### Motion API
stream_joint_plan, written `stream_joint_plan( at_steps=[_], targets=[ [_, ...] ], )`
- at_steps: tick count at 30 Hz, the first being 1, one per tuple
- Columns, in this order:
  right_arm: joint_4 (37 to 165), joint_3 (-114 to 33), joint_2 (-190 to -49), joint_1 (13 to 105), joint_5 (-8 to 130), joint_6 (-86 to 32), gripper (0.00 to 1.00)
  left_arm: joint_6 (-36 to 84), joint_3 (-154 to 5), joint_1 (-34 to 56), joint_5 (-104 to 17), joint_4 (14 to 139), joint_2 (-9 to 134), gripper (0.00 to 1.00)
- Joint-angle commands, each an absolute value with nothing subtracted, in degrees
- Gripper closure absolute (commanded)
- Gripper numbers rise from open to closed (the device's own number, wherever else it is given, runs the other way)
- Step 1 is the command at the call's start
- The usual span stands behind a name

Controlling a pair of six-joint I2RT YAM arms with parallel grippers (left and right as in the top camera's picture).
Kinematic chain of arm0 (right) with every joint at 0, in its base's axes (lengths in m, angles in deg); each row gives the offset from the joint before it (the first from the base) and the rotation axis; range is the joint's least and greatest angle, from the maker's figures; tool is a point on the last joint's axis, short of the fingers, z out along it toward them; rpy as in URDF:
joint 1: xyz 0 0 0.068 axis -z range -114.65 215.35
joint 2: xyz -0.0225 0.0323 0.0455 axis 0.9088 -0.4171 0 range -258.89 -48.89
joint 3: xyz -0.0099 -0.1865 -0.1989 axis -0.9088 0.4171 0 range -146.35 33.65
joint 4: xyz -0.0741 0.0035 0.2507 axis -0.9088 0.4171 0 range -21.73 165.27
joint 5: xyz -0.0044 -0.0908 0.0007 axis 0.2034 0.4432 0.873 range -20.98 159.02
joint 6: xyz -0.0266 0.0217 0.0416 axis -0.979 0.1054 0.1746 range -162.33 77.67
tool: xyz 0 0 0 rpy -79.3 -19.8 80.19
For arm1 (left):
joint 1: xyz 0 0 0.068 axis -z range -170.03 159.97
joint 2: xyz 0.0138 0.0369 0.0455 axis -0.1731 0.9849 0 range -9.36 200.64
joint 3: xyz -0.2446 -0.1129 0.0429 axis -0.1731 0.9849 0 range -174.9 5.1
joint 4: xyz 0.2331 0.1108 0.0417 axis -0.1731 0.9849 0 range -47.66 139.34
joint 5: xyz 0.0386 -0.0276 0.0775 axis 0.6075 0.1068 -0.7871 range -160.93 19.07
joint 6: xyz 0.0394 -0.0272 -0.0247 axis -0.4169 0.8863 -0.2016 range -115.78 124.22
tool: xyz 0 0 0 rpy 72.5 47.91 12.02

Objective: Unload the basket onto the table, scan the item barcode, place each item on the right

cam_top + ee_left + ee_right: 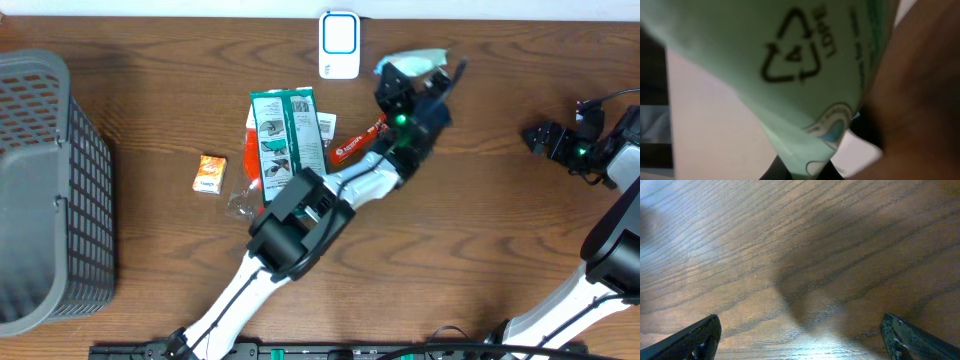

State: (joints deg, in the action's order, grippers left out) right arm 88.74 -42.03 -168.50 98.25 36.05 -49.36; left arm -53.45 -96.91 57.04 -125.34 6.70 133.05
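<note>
The left hand grips the pale green packet at one o'clock on the worktop, beside the scanner. The right hand gapes wide at three. The next move is probably to turn its barcode toward the scanner.

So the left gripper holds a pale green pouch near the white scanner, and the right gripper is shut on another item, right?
Not quite: the right gripper is open and empty over the table, per the right wrist view. The rest is right.
</note>
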Motion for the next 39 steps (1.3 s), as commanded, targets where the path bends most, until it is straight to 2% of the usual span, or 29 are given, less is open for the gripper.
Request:
stream_joint_plan(
  at_steps=[1, 6, 14, 19, 27, 31, 39],
  targets=[
    [89.5, -41.5, -171.2, 97.7, 37.1, -49.7, 0.01, -40.5, -101.0, 58.4, -127.6, 11.2, 133.1, 0.93],
    [89.5, -41.5, -171.2, 97.7, 37.1, -49.7, 0.01, -26.7, -104.5, 60.4, -126.3, 24.3, 133.1, 0.93],
    [90.1, -41.5, -171.2, 97.8, 37.8, -49.8, 0.01, -9.0, -106.1, 59.9, -114.4, 44.4, 132.7, 0.93],
    [90.6, -41.5, -171.2, 97.8, 38.1, -49.9, 0.01, 2.1, -106.1, 57.9, -94.1, 57.0, 129.9, 0.92],
    [93.8, -41.5, -171.2, 97.7, 36.8, -49.7, 0.01, 10.6, -106.1, 56.0, -62.9, 59.0, 124.2, 0.93],
    [94.2, -41.5, -171.1, 97.8, 29.7, -49.7, 0.01, 15.7, -106.1, 56.2, -57.0, 58.1, 121.8, 0.93],
    [94.4, -41.8, -171.0, 97.9, 6.5, -49.9, 0.06, 16.5, -106.1, 52.8, -47.7, 58.8, 116.9, 0.93]
  ],
)
